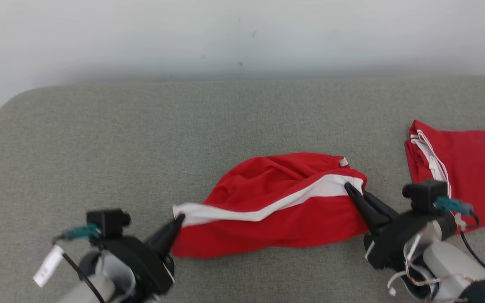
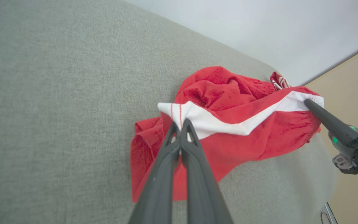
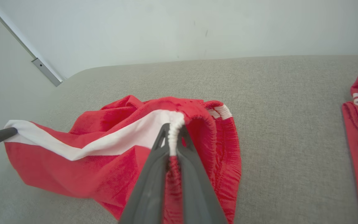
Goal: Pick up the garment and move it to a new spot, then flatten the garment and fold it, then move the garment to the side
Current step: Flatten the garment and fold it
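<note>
Pinching both ends of the red garment [image 1: 293,227]: left gripper [image 1: 178,219] clamped tight on the white stripe's [image 1: 267,210] tip, right gripper [image 1: 348,188] clamped on the waistband [image 3: 174,124], just right of the grey worktop's [image 1: 99,139] middle.

The grey padded surface [image 1: 99,139] lies open across its far half and its whole left part; a gripper could pass there freely, up to the white wall [image 1: 242,38] behind. In the near middle the red garment [image 1: 276,210] stands in the way, a rumpled mound stretched between the left gripper [image 1: 179,219] at its left end and the right gripper [image 1: 347,187] at its right end, both pinched on its white band. Between it and a second red garment [image 1: 474,168] at the right edge runs a bare strip, its near part taken up by the right arm [image 1: 449,256]. In front of the mound the surface is bare.
</note>
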{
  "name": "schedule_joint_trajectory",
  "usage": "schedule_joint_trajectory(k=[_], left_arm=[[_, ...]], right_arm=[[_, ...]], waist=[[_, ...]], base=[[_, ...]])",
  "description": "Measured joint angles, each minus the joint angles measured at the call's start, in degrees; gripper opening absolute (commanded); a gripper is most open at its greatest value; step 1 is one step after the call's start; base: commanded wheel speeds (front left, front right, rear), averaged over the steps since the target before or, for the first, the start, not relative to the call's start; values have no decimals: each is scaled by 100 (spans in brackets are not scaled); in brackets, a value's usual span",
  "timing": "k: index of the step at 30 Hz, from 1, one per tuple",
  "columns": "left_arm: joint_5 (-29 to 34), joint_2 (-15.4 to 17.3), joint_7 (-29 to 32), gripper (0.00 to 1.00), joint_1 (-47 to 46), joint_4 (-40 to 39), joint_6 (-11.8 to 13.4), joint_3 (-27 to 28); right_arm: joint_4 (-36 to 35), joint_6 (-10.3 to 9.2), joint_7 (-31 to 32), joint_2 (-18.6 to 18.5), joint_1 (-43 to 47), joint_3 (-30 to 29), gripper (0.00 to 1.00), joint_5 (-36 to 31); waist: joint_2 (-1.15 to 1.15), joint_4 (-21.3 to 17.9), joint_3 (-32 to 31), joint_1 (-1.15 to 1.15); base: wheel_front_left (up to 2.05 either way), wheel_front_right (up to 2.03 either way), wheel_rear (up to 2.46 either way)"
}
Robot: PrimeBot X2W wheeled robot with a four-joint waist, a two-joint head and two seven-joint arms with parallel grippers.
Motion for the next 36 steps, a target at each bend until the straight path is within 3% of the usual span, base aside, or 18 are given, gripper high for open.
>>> schedule_joint_trajectory(k=[5,8,9,12,17,20,25,30,36], left_arm=[[-446,80,301,0,-1068,402,-183,643],[-632,94,542,0,-2073,912,-163,1070],[-632,94,542,0,-2073,912,-163,1070],[-565,94,738,0,-3301,1388,-124,1327],[-167,-67,553,0,-5566,1746,16,1786],[-171,-152,261,0,-6050,1378,-145,1976],[-30,122,-70,0,-5218,1017,-486,1779],[29,213,-423,0,-3403,1083,-548,1400],[174,73,-800,0,-1849,996,-600,836]], right_arm=[[600,0,790,256,-1174,85,0,138],[1088,-1,1347,500,-2313,158,0,120],[1088,-1,1347,500,-2313,158,0,120],[1558,-112,1702,767,-3739,114,0,-8],[1674,-465,1287,979,-5866,-818,0,-163],[1419,-277,954,894,-6636,-713,0,-221],[1137,2,683,823,-5853,-283,0,-271],[1229,19,325,587,-4017,-12,0,-145],[842,32,-149,332,-2258,310,0,180]], waist=[[0,-95,290,0],[0,-168,502,1],[0,-168,502,1],[1,-248,726,1],[0,-334,1130,1],[0,-321,1382,-1],[0,-206,1781,0],[1,-35,1940,2],[0,33,1705,-1]], base=[[0,0,0],[0,0,0],[0,0,0],[0,0,0],[0,0,0],[0,0,0],[0,0,0],[0,0,0],[0,0,0]])
